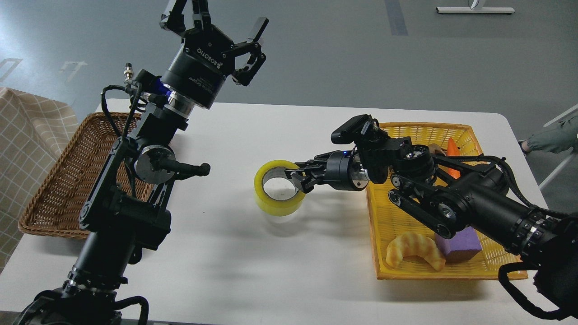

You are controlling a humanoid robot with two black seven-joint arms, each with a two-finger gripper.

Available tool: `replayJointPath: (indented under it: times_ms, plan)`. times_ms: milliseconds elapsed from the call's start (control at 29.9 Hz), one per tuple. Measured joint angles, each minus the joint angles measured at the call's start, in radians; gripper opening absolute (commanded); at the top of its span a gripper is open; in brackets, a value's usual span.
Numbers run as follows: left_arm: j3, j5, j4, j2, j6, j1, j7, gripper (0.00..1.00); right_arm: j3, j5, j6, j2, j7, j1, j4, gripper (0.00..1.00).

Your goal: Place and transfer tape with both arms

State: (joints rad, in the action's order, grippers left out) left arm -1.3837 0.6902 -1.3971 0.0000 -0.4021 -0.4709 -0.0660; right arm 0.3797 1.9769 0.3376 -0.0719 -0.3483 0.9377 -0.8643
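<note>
The yellow tape roll (271,202) with its grey-white core is at the middle of the white table (280,271), at or just above the surface. My right gripper (299,183) reaches in from the right and is shut on the roll's right wall, one finger inside the ring and one outside. My left gripper (216,22) is raised high at the upper left, well away from the tape, with its fingers spread open and empty.
A yellow plastic basket (384,253) at the right holds a tan croissant (413,255), a purple block (458,243) and an orange item (453,149). A brown wicker basket (54,189) stands at the left, partly behind my left arm. A checked cloth (27,135) lies at the far left.
</note>
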Motion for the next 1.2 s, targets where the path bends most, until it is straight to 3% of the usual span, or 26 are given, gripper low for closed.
replayJointPath:
  times_ms: [234,334,368,434,468,535,869,1203]
  plan:
    - [0.000,0.000,0.000,0.000,0.000,0.000,0.002,0.98,0.008,-0.003,-0.004,0.020,0.000,-0.029,0.004,0.47]
    - [-0.004,0.000,0.000,0.000,0.000,0.000,0.002,0.98,0.010,-0.003,-0.005,0.033,0.001,-0.034,0.005,0.61]
    - [-0.004,0.000,0.000,0.000,0.000,0.000,0.002,0.98,0.013,-0.004,-0.006,0.038,0.002,-0.033,0.006,0.73]
    - [-0.004,0.000,0.000,0.000,0.000,0.001,0.002,0.98,0.025,-0.004,-0.006,0.045,0.006,-0.026,0.006,0.84]
    - [-0.005,0.000,0.000,0.000,0.000,0.001,0.002,0.98,0.037,-0.004,-0.006,0.046,0.011,-0.021,0.006,0.96]
    - [-0.005,0.000,0.000,0.000,0.000,0.002,0.002,0.98,0.067,-0.004,-0.006,0.048,0.025,-0.015,0.006,0.99]
    - [0.001,0.002,0.015,0.000,-0.001,0.009,0.002,0.98,0.292,-0.033,-0.010,-0.035,0.046,0.009,-0.118,1.00]
    - [0.000,0.002,0.018,0.000,-0.005,0.022,0.002,0.98,0.540,-0.335,-0.005,-0.170,0.041,-0.161,-0.400,1.00]
